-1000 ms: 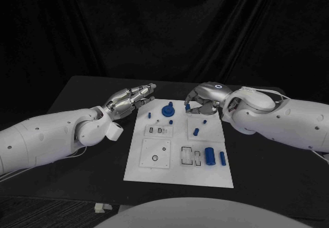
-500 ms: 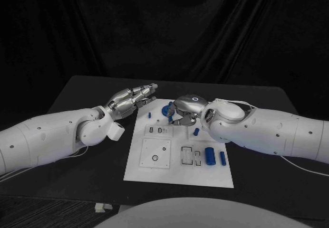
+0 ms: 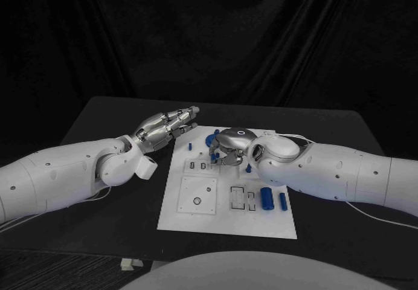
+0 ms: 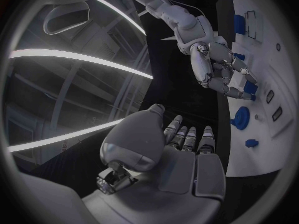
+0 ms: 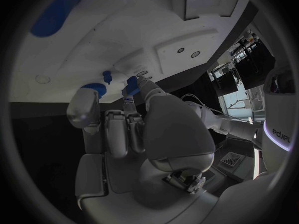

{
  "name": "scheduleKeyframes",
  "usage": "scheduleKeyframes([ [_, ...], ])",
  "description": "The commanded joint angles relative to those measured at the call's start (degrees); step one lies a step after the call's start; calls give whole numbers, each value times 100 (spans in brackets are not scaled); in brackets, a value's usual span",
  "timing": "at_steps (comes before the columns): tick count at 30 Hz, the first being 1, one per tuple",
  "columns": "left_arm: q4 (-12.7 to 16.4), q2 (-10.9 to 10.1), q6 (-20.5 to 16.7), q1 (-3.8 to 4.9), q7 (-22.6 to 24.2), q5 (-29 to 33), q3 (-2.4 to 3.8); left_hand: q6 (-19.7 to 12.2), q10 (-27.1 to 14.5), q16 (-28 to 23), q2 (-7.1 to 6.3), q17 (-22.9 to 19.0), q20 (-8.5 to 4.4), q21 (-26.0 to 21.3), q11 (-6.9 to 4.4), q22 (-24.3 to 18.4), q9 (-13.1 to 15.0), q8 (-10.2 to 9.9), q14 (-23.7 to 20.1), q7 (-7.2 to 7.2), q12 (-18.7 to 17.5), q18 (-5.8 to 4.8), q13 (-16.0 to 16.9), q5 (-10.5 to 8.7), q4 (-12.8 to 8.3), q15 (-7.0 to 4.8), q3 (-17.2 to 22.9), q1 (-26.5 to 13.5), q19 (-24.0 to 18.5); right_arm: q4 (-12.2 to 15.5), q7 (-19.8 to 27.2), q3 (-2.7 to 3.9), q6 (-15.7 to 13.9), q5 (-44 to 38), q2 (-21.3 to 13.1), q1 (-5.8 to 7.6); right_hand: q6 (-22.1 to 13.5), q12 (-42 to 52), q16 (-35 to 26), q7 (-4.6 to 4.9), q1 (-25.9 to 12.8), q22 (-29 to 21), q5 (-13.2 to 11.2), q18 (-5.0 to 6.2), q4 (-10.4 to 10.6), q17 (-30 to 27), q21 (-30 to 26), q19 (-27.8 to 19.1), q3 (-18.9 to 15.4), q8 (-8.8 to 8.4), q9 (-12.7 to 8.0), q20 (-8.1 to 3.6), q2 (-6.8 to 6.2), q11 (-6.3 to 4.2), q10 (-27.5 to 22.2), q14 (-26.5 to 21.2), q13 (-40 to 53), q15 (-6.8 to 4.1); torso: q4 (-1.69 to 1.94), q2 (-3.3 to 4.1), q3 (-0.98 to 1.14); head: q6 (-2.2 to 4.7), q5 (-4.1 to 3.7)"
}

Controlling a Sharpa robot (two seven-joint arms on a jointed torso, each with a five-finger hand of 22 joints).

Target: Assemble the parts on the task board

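At the left we see the left hand (image 3: 165, 128) raised beside the far left corner of the task board (image 3: 225, 223), off its edge; its fingers (image 4: 189, 139) lie straight and side by side and it holds nothing.

Moving onto the white board, a small blue peg (image 3: 190, 145) stands near the far left corner, and just beside it the round blue knob (image 3: 212, 141). Below these are small dark slots, then a square panel with a hole.

Over the middle of the board we find the right hand (image 3: 228, 147), bent down with its fingers curled toward the surface. In the right wrist view a small blue part (image 5: 131, 86) sits at its fingertips (image 5: 133, 98), pinched there and close to the board.

Just right of that hand another small blue part (image 3: 249, 168) shows on the board. Toward the near right lie a thick blue cylinder (image 3: 266, 198) and a thinner blue pin (image 3: 283, 202), side by side but apart.
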Motion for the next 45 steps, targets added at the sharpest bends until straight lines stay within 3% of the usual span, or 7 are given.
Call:
scheduleKeyframes([
  [1,14,11,10,-6,74,11,6,6,10,-21,-11,-5,25,-33,38,-5,8,19,8,21,-17,79,5,20,-3,35,39,-1,5,-2,-232,4,98,-59,3,-19,71,15,-32,-56,-6,737,38,31,-16,1113,-38,-24,-34,-17,108,13,-64,40,586,505,1510,38,-9,0,-4,-1,0],
  [26,-46,69,47,-6,64,11,6,1,10,-21,-11,-5,27,-33,38,-5,7,19,8,21,-17,80,5,21,-5,37,50,-5,5,-69,-265,4,269,-59,37,-97,34,15,-78,-34,-41,713,83,45,-16,1061,-137,-48,-51,-68,105,18,-91,58,586,493,1510,48,-3,-6,0,-1,-5],
  [45,-92,102,72,-8,31,11,6,-6,8,-21,-9,-5,28,-33,39,-5,6,17,8,21,-18,80,4,21,-4,38,56,-7,5,-100,-251,4,332,-59,56,-153,-89,15,-99,17,-156,695,-103,52,16,1038,-221,-59,-118,-203,97,46,-142,101,586,490,1510,83,-5,-4,-2,-1,-9],
])
